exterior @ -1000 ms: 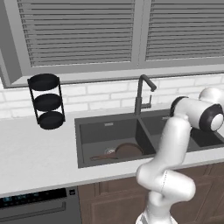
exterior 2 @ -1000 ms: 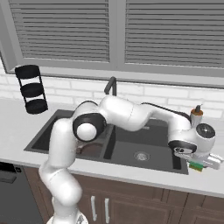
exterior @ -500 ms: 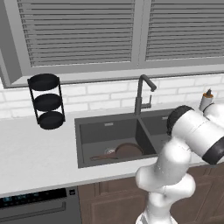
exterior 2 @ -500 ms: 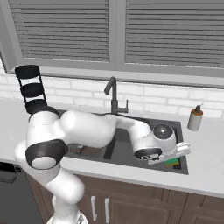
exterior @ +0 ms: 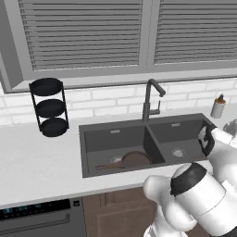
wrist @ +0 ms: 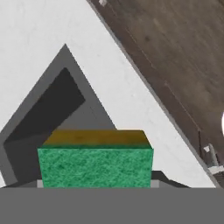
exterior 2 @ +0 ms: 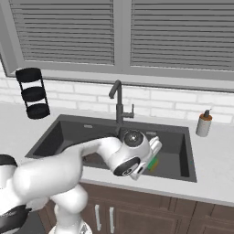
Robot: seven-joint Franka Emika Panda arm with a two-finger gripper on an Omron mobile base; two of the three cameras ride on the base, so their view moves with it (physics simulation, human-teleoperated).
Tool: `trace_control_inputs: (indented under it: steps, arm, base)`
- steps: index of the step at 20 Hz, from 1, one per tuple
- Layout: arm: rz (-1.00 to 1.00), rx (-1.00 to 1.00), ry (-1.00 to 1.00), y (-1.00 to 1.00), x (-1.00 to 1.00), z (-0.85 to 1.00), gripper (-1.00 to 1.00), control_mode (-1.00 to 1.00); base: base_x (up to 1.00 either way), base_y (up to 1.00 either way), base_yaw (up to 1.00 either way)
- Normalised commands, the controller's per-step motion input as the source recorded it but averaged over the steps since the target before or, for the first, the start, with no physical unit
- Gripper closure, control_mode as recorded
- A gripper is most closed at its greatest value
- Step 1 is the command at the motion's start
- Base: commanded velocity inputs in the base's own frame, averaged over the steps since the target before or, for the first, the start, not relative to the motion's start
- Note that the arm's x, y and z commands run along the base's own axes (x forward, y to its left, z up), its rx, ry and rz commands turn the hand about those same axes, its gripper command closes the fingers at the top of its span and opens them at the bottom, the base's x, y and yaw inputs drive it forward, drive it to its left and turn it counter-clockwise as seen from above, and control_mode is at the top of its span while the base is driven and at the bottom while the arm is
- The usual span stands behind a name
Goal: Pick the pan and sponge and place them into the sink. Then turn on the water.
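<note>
While the pan [exterior: 133, 159] already lies in the sink [exterior 2: 183, 137], left bowl, the gripper [exterior 2: 147, 168] grips the sponge [wrist: 95, 160] above the right bowl; release & water are left

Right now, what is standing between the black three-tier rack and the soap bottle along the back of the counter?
In the left base view, the dark gooseneck faucet stands between the rack and the soap bottle, behind the sink.

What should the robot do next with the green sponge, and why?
Probably lower the sponge a little and let go. The gripper carries it above the right bowl of the sink, the pan already lies in the left bowl, and the faucet isn't running yet.
</note>
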Motion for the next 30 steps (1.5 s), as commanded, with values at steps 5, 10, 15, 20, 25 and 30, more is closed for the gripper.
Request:
trace_control_inputs:
  steps: [5, 10, 15, 20, 25, 30]
  arm:
    - [0.72, -0.31, 0.22, 0.75, -0.21, 0.46, 1.00, -1.00]
    - [0.72, -0.28, 0.22, 0.63, -0.10, 0.43, 1.00, -1.00]
    - [0.65, -0.20, 0.27, 0.63, 0.01, 0.20, 1.00, -1.00]
    - [0.39, -0.16, 0.21, 0.79, 0.28, 0.02, 1.00, -1.00]
    - [0.09, -0.13, 0.01, 0.63, 0.45, 0.00, 1.00, -1.00]
    - [0.00, -0.05, 0.00, 0.42, 0.62, -0.07, 1.00, -1.00]
  base:
    - [0.00, 0.00, 0.00]
    - [0.00, 0.00, 0.00]
    - [0.00, 0.00, 0.00]
    - [0.00, 0.00, 0.00]
    - [0.00, 0.00, 0.00]
    - [0.00, 0.00, 0.00]
